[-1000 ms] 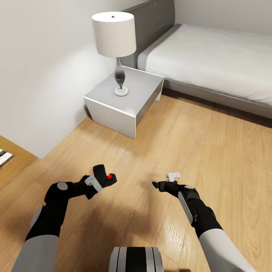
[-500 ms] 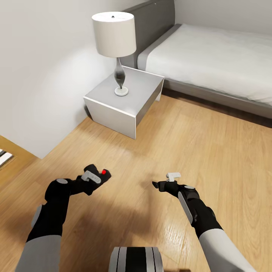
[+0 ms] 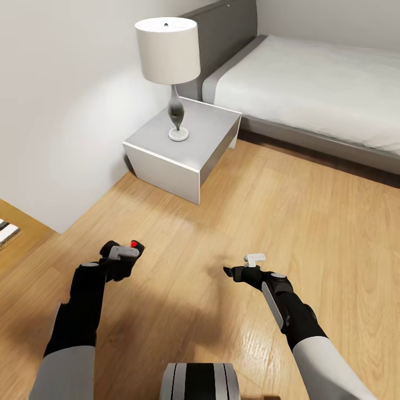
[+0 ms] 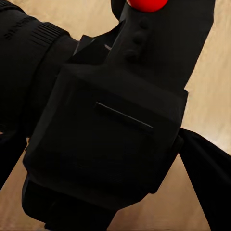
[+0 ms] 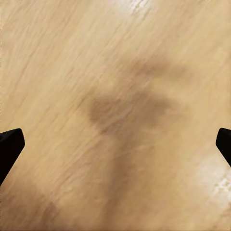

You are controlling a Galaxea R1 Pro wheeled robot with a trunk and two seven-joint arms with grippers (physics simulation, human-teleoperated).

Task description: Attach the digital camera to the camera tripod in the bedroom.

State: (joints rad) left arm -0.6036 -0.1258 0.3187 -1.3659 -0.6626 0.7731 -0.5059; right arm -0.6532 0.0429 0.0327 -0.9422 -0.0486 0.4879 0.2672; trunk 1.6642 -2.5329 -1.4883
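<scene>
Camera: the small black digital camera with a round red button (image 3: 126, 250) sat clamped in the left gripper (image 3: 119, 256), above the light wood floor (image 3: 233, 222).
Right gripper (image 3: 236, 272): spread wide, holding nothing.
Progress: camera in hand; mounting on the tripod remained, judging by this.

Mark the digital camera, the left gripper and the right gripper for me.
digital camera (image 4: 110, 139): left wrist view, on the flat black body below the red button.
left gripper (image 3: 119, 256): head view, between its fingertips, at the camera.
right gripper (image 3: 226, 270): head view, at the fingertips, over the wood floor.
</scene>
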